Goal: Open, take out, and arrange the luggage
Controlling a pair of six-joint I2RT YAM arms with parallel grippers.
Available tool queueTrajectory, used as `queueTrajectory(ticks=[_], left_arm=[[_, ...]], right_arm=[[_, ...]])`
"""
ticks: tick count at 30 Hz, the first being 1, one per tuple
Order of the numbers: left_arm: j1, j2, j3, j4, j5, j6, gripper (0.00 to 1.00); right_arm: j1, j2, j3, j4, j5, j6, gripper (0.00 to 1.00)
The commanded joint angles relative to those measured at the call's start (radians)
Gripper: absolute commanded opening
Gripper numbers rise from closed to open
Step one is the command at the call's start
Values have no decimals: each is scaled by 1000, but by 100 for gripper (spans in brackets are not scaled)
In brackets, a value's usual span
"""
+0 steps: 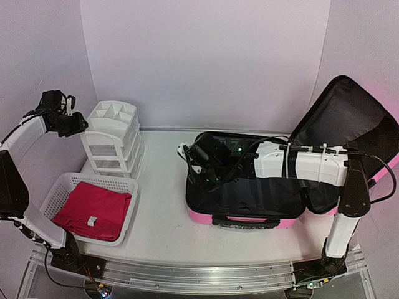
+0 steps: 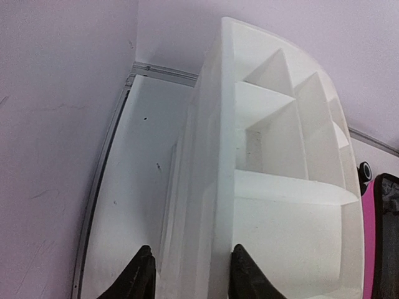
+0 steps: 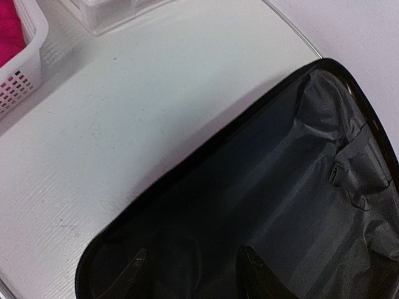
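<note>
The luggage point(image 1: 249, 219), a bright-pink hard-shell suitcase, lies open at the centre right of the table, and its black-lined lid point(image 1: 355, 118) leans up to the right. My right gripper point(image 1: 202, 171) hangs over the left end of the open shell. In the right wrist view, the right gripper point(image 3: 193, 274) is open above the black lining point(image 3: 280, 205) with nothing between its fingers. My left gripper point(image 1: 80, 123) is at the far left, beside the white drawer organizer point(image 1: 112, 137). In the left wrist view, the left gripper point(image 2: 193, 277) is open, straddling the organizer's side wall point(image 2: 215, 187). A pink strip of the luggage point(image 2: 369, 237) shows at the right edge.
A white mesh basket point(image 1: 59, 193) holding a folded red cloth point(image 1: 93, 208) stands at the front left, in front of the organizer. The basket's corner point(image 3: 19, 75) and the organizer's base point(image 3: 112, 12) show in the right wrist view. Walls close the back and both sides.
</note>
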Motion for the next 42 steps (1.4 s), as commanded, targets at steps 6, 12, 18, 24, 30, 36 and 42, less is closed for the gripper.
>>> queueTrajectory(ticks=[6, 12, 18, 24, 30, 36, 42], left_arm=[[14, -73, -18, -80, -39, 12, 69], [11, -182, -10, -76, -17, 18, 86], [-73, -277, 75, -85, 56, -2, 91], [-314, -313, 202, -90, 168, 3, 92], [-492, -348, 326, -10, 212, -11, 92], [-492, -435, 334, 140, 149, -7, 97], [-493, -471, 331, 182, 111, 4, 99]], right_arm=[[-29, -137, -27, -97, 51, 60, 51], [-82, -187, -42, -180, 76, 100, 64], [-289, -337, -97, -250, -43, 156, 80], [-465, -497, -69, -304, -117, 153, 97], [-468, -641, 53, -342, -117, 70, 98], [-468, -796, 106, -338, -144, 22, 98], [-468, -905, 82, -302, -200, 8, 98]])
